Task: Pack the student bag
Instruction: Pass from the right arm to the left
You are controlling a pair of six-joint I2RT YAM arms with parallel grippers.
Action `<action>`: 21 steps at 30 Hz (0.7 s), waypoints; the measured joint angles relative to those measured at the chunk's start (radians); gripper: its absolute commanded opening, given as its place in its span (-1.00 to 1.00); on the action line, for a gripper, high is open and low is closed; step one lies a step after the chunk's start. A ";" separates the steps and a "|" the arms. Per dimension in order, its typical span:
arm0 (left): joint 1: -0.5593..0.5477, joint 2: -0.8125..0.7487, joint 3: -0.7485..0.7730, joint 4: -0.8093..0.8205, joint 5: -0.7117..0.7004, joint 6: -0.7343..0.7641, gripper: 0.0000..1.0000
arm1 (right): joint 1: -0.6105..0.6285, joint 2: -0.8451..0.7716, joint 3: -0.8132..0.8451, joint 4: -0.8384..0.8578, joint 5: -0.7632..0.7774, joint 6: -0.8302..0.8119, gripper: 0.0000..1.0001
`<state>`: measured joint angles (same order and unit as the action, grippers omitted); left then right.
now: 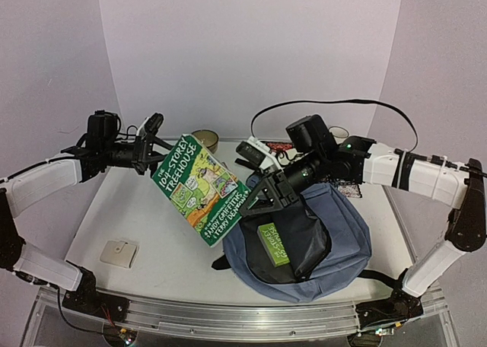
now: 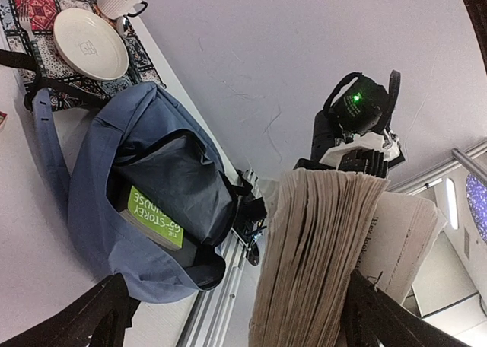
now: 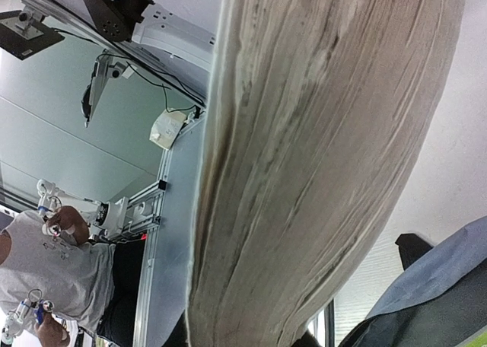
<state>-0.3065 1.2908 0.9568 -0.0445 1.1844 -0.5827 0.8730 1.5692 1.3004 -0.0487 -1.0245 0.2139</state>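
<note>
The student bag (image 1: 346, 244) lies flat on the right half of the table (image 1: 137, 210), in front of the right arm's base; its main mouth gapes open, showing dark lining; a smaller green book (image 1: 274, 244) lies inside that opening. The right gripper (image 1: 262, 196) reaches in from the right, above the bag's upper left edge; its fingers are closed on the right edge of a green paperback (image 1: 199, 187), which hangs tilted over the middle of the table; the right wrist view is filled by its page edges. The left gripper (image 1: 154, 139) hovers at the paperback's upper left corner with its fingers spread wide, gripping nothing; whether they touch the cover I cannot tell. A small white pad (image 1: 119, 253) lies near the table's front left.
</note>
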 measured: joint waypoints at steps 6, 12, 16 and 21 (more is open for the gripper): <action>0.006 -0.001 0.021 0.004 -0.007 -0.038 0.99 | -0.004 0.000 0.004 -0.003 -0.001 -0.027 -1.00; 0.038 -0.003 0.023 0.068 -0.018 -0.108 0.99 | -0.014 0.000 0.004 -0.004 0.004 -0.037 -1.00; 0.048 -0.018 0.015 0.117 -0.017 -0.146 0.99 | -0.020 0.000 0.004 -0.004 0.004 -0.039 -1.00; 0.048 -0.049 0.003 0.149 0.000 -0.161 0.99 | -0.023 0.000 0.006 -0.005 0.004 -0.039 -1.00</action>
<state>-0.2584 1.2417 0.9600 0.1043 1.1841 -0.7435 0.8501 1.5688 1.3067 -0.0533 -1.0206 0.1749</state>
